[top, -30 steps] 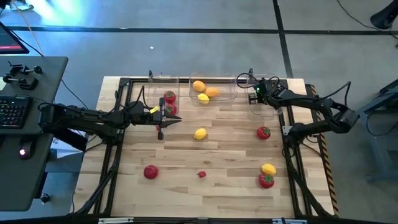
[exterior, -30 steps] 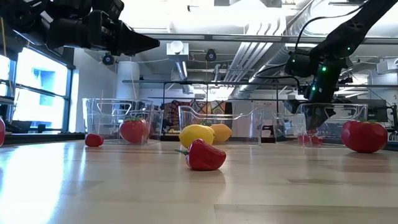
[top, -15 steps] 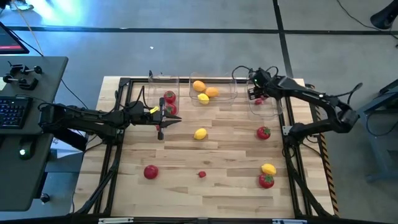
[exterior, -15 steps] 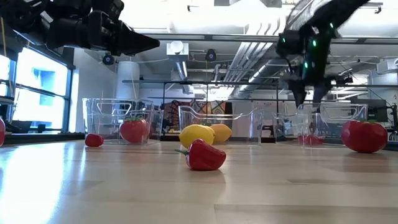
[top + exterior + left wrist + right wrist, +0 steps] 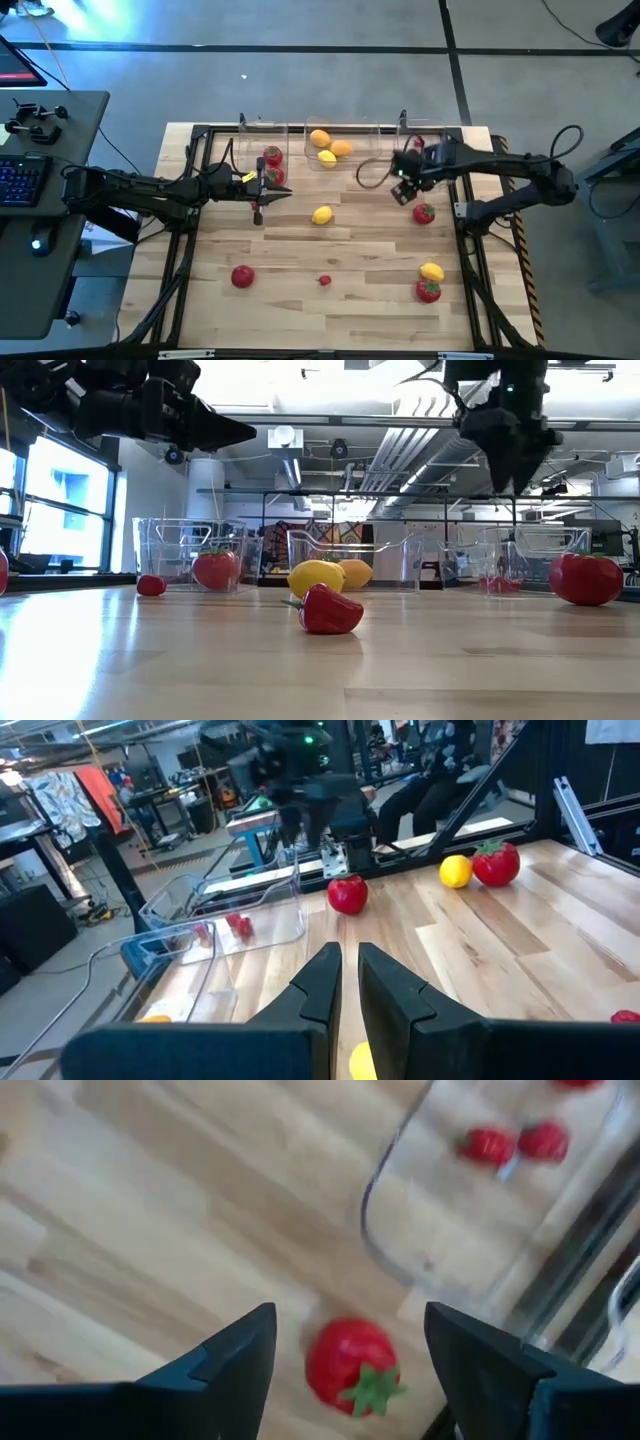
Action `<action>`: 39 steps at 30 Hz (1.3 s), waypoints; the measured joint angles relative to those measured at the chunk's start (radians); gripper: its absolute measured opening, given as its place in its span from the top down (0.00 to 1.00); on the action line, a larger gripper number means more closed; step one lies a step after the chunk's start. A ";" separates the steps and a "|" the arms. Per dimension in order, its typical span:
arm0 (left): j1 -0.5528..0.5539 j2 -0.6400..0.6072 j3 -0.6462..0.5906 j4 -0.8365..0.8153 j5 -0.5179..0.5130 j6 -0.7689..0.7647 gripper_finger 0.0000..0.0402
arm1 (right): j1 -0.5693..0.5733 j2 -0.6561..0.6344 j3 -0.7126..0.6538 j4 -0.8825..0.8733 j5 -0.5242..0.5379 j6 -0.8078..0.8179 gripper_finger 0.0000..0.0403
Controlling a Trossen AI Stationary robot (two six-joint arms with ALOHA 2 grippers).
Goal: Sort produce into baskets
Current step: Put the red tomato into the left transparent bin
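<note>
Right gripper [image 5: 404, 187] moved off clear bin [image 5: 424, 160] over pale wood tabletop [image 5: 350, 260], fingers spread above glossy round tomato [image 5: 352, 1365], left gripper [image 5: 259, 194] clenched.

three clear bins [image 5: 342, 143] sit in a row. tomatoes [image 5: 424, 212] number five — two in the left bin, three loose on the table [image 5: 370, 290]. yellow and orange citrus [image 5: 321, 215] come to five — three in the middle bin, two loose. small red berries [image 5: 488, 1146]: two plainly visible in the right bin, two loose.
</note>
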 joint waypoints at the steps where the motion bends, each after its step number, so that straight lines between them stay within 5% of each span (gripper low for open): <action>1: 0.000 0.000 0.000 0.000 0.000 -0.002 0.94 | 0.021 0.001 -0.012 -0.006 -0.008 0.029 0.38; 13: 0.000 0.000 0.000 0.013 0.000 -0.001 0.94 | 0.139 0.001 -0.201 -0.037 -0.169 0.196 0.24; 33: 0.000 0.000 0.000 0.014 0.000 -0.002 0.94 | 0.061 -0.001 -0.452 0.232 -0.108 0.104 0.23; 39: 0.000 0.000 0.000 0.014 0.000 -0.002 0.94 | 0.061 -0.001 -0.451 0.247 -0.097 0.104 0.31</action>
